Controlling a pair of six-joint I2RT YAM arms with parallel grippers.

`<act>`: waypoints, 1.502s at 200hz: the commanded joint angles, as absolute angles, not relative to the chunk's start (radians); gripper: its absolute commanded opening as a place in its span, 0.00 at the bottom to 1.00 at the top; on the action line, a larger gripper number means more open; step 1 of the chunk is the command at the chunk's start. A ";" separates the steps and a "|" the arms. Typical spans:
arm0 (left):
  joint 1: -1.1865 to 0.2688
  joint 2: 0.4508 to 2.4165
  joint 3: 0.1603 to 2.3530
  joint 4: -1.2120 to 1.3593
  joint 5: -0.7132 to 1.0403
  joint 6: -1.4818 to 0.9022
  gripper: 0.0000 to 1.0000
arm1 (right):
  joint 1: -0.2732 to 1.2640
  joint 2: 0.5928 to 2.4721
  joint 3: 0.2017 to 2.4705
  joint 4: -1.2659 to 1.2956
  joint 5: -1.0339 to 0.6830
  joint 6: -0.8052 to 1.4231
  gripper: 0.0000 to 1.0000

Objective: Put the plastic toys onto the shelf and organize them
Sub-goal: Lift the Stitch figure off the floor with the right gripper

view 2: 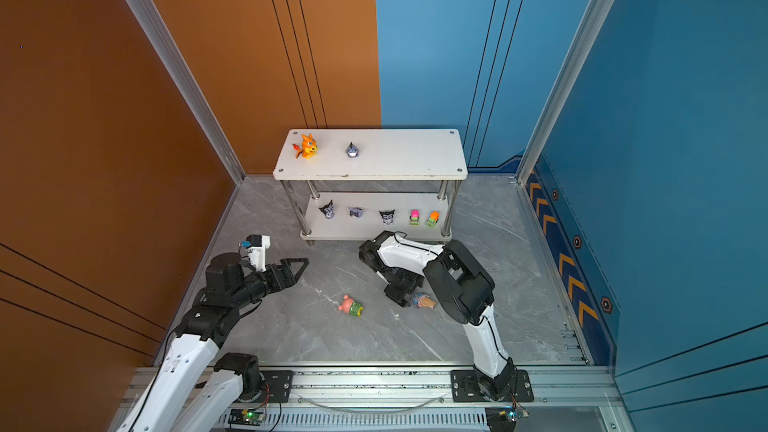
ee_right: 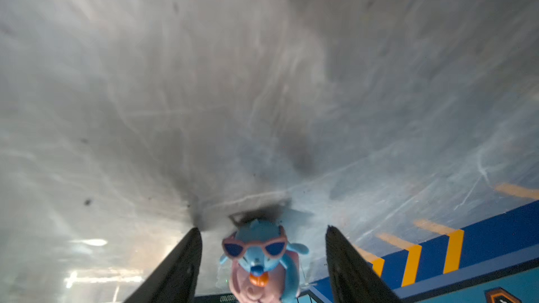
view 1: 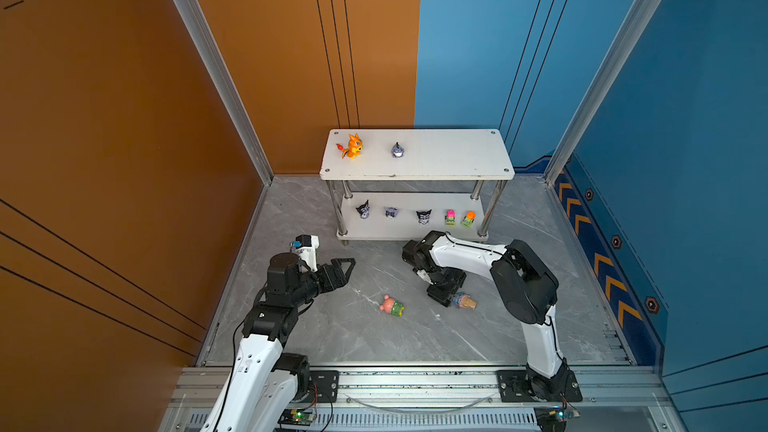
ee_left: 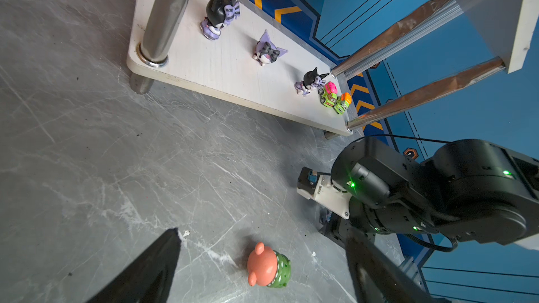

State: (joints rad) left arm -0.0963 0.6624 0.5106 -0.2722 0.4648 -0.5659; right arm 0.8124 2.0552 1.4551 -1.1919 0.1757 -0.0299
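The shelf (view 1: 436, 151) stands at the back. On its top board are the orange dragon (view 1: 352, 146) and the grey-blue donkey (view 1: 397, 150). Its lower board carries three black-purple imps (view 1: 391, 212), a pink car (view 1: 450, 217) and an orange car (view 1: 468, 218). The blue creature on a cone (view 1: 464, 300) lies on the floor. My right gripper (ee_right: 263, 228) is open just short of it. The pink bear (view 1: 392, 306) lies on its side in mid-floor. My left gripper (view 1: 348, 271) hovers open to the bear's left, holding nothing.
The grey marble floor (view 1: 357, 338) is bounded by an orange wall at the left and a blue wall at the right. The right arm's elbow (view 1: 523, 284) bulks over the floor beside the shelf's front right leg (view 1: 484, 226).
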 commanded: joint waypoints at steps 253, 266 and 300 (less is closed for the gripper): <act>-0.081 0.662 0.508 -0.235 0.502 -0.550 0.90 | 0.737 2.032 1.354 -1.266 0.116 0.007 0.69; -0.081 0.662 0.506 -0.233 0.502 -0.550 0.90 | 0.737 2.034 1.343 -1.259 0.114 0.006 0.70; -0.080 0.665 0.506 -0.230 0.503 -0.551 0.90 | 0.735 2.034 1.347 -1.246 0.108 0.003 0.63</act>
